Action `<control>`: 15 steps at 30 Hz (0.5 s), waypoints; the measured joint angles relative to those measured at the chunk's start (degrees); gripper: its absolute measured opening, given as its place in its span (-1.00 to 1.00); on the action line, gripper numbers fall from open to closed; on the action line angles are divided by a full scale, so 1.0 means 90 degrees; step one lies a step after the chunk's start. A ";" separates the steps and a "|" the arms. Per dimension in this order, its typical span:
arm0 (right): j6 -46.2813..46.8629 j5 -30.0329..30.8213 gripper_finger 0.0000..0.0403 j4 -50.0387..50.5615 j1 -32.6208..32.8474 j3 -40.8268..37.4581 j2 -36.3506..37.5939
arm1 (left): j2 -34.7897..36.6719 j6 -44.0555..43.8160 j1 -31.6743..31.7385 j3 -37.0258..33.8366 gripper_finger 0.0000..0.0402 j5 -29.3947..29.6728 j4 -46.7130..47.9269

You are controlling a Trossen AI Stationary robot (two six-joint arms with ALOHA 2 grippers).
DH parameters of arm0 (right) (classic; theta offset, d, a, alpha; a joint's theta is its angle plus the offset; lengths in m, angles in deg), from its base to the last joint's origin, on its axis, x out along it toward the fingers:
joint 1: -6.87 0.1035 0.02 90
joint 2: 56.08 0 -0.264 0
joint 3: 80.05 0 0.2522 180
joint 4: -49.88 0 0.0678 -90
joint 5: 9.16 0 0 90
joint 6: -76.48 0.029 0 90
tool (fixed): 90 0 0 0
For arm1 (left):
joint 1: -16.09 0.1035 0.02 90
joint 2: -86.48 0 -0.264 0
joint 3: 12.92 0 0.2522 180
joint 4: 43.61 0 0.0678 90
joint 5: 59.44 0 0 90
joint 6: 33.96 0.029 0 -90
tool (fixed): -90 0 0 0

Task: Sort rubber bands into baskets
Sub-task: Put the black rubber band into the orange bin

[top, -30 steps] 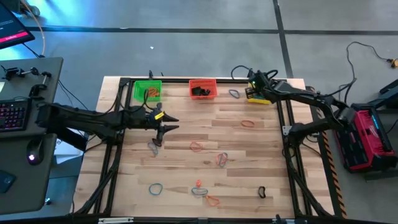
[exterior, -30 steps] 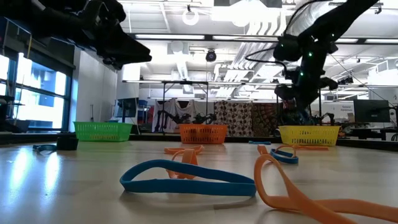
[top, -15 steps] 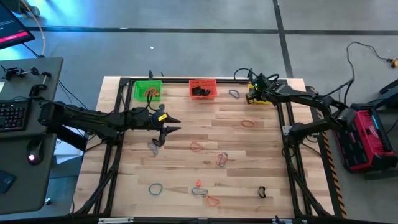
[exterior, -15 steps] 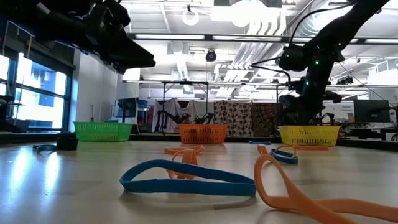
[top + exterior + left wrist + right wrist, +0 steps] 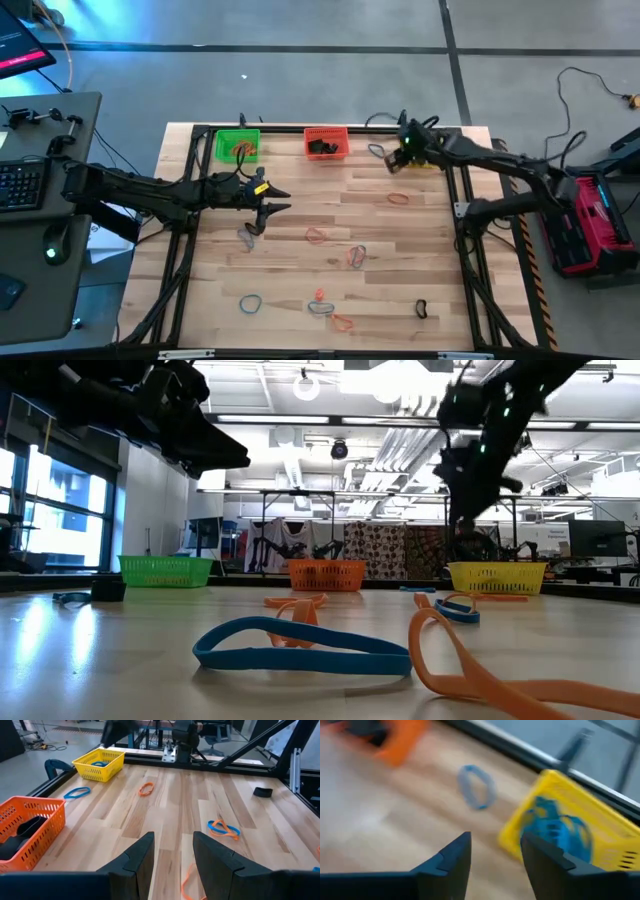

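Counting baskets: three rectangular plastic mesh ones along the far counter [image 5: 420, 240] edge; green basket [image 5: 236, 146], red-orange basket [image 5: 326, 142], yellow basket [image 5: 570, 832]
Bands in yellow basket: blue loops [image 5: 555, 827]; number cannot be told
Loose bands: about ten thin flexible loops on the wood-plank counter, e.g. orange band [image 5: 398, 198], black band [image 5: 421, 309]
Left claw [image 5: 272, 198]: open, empty, above mid-counter
Right claw [image 5: 492, 855]: fingers apart, empty, beside the yellow basket
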 joint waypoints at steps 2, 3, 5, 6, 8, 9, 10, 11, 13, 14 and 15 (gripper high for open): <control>0.0032 -0.0026 -0.28 0.0286 0.0644 0.0033 0.0234 | 0.0000 -0.0002 0.0000 0.0000 -0.36 0.0000 0.0001; 0.0154 -0.0047 -0.32 0.0441 0.1006 0.0036 0.0355 | 0.0000 -0.0002 0.0000 0.0000 -0.36 0.0000 0.0000; 0.0569 -0.0104 -0.39 0.0819 0.1807 0.0036 0.0565 | 0.0000 0.0000 0.0000 0.0000 -0.36 0.0000 0.0002; 0.0858 -0.0137 -0.41 0.1039 0.2209 0.0036 0.0638 | 0.0000 0.0000 0.0000 0.0000 -0.36 0.0000 0.0001; 0.1509 -0.0170 -0.43 0.1421 0.3057 0.0036 0.0732 | -0.0001 0.0003 0.0000 0.0000 -0.36 0.0000 0.0002; 0.1852 -0.0172 -0.43 0.1580 0.3476 0.0036 0.0742 | -0.0002 0.0003 0.0000 0.0000 -0.36 0.0000 0.0002; 0.2189 -0.0173 -0.42 0.1706 0.3891 0.0036 0.0738 | -0.0002 0.0002 0.0000 0.0000 -0.36 0.0000 0.0001; 0.2525 -0.0175 -0.42 0.1795 0.4298 0.0036 0.0720 | -0.0002 0.0003 0.0000 0.0000 -0.36 0.0000 0.0002; 0.3249 -0.0210 -0.39 0.1861 0.5028 0.0036 0.0645 | -0.0002 0.0001 0.0002 0.0000 -0.36 0.0000 0.0002; 0.3589 -0.0279 -0.38 0.1856 0.5359 0.0036 0.0597 | -0.0002 -0.0002 0.0002 0.0000 -0.36 0.0000 0.0002; 0.3962 -0.0360 -0.36 0.1847 0.5686 0.0036 0.0542 | -0.0002 -0.0015 0.0002 0.0000 -0.36 0.0000 0.0002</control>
